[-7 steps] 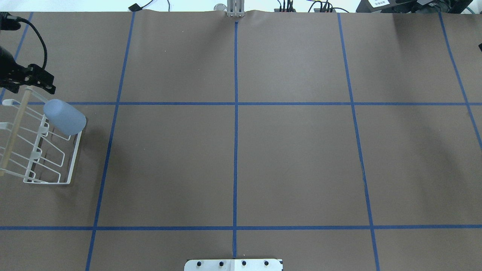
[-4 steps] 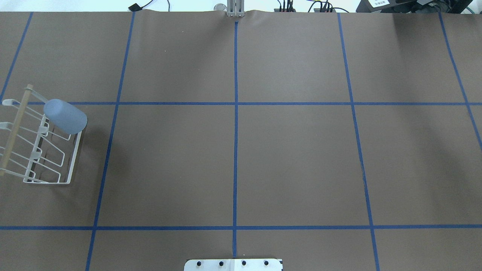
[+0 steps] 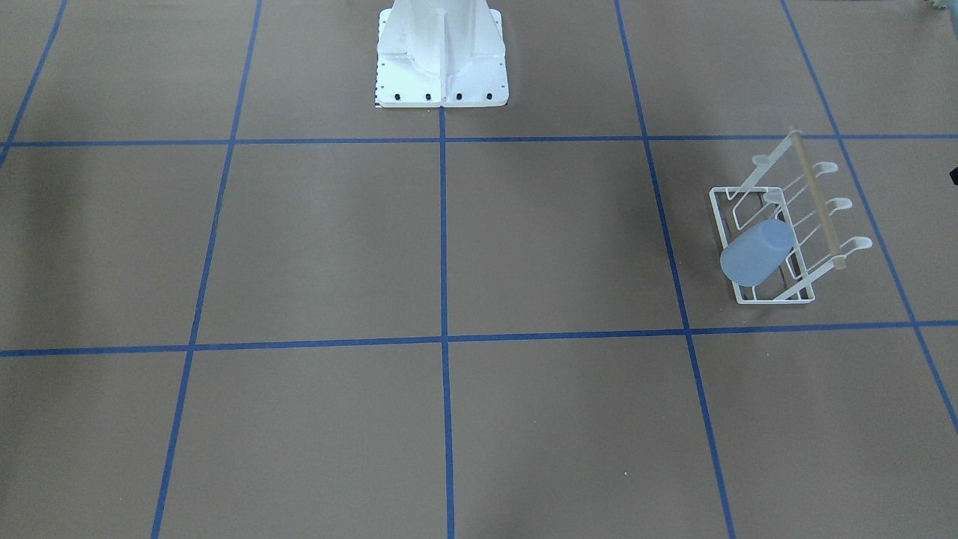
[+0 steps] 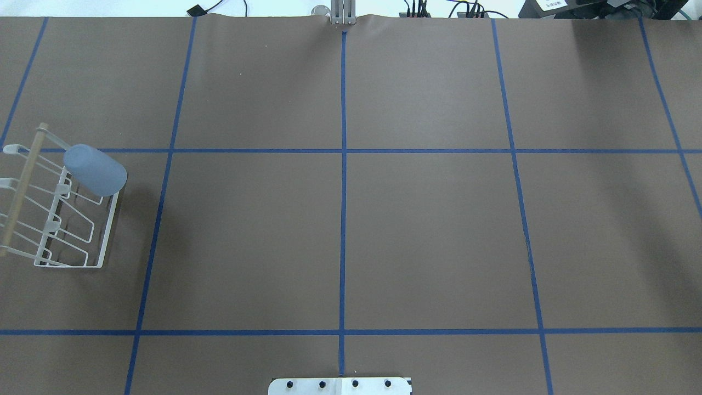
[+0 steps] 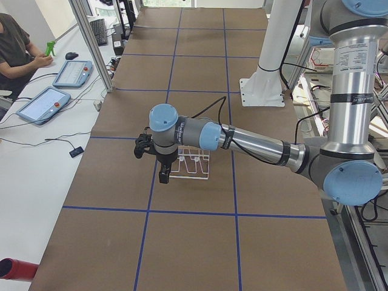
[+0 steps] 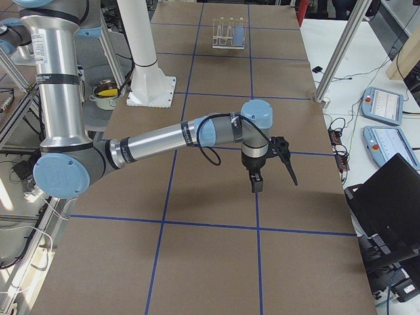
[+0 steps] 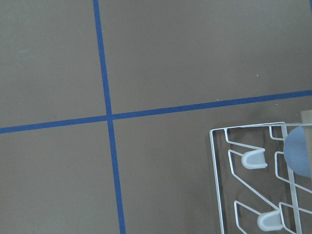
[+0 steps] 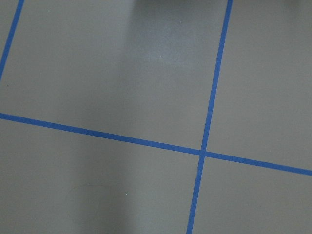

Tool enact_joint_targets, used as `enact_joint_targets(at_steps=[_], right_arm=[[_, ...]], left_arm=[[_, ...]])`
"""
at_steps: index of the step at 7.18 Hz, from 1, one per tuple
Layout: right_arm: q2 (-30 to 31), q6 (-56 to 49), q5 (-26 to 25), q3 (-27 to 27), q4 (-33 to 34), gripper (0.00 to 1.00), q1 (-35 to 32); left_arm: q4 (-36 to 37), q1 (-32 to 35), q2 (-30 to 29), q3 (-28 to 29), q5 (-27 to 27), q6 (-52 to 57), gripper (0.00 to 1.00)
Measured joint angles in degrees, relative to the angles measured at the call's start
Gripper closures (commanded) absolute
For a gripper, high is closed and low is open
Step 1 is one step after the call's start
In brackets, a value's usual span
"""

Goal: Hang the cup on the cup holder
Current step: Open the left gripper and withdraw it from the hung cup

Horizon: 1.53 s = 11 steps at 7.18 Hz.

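The light-blue cup (image 4: 95, 170) hangs mouth-down and tilted on a far-end prong of the white wire cup holder (image 4: 77, 258), at the table's left edge. Both also show in the front-facing view, the cup (image 3: 756, 253) on the holder (image 3: 771, 298). The left wrist view catches a corner of the holder (image 7: 253, 161) and a sliver of the cup (image 7: 298, 151). My left gripper (image 5: 162, 173) hovers just beside the holder (image 5: 193, 165), apart from the cup. My right gripper (image 6: 256, 180) hangs over bare table, far from the holder (image 6: 223, 31). Both grippers are wide open.
The robot's white base (image 4: 340, 385) stands at the table's near middle edge. Blue tape lines (image 4: 343, 192) grid the brown table. An operator (image 5: 18, 48) and tablets (image 5: 42, 103) sit beside the table. A laptop (image 6: 394, 210) stands off the other side.
My left gripper, beside the holder's far end a second ago, has drawn out of the overhead view past the left edge. The cup stays on its prong.
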<state>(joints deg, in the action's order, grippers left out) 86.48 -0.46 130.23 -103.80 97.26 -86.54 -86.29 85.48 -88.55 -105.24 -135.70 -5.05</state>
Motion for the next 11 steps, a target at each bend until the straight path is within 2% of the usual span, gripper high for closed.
enact_joint_targets(at_steps=[6, 11], right_arm=[[1.6, 0.1, 4.6, 0.6, -0.3, 0.0, 3.0], [2.6, -0.1, 4.4, -0.9, -0.5, 0.0, 2.7]], left_arm=[[-0.2, 0.1, -0.9, 1.0, -0.2, -0.4, 0.01], [0.0, 0.2, 1.2, -1.8, -3.9, -0.4, 0.01]])
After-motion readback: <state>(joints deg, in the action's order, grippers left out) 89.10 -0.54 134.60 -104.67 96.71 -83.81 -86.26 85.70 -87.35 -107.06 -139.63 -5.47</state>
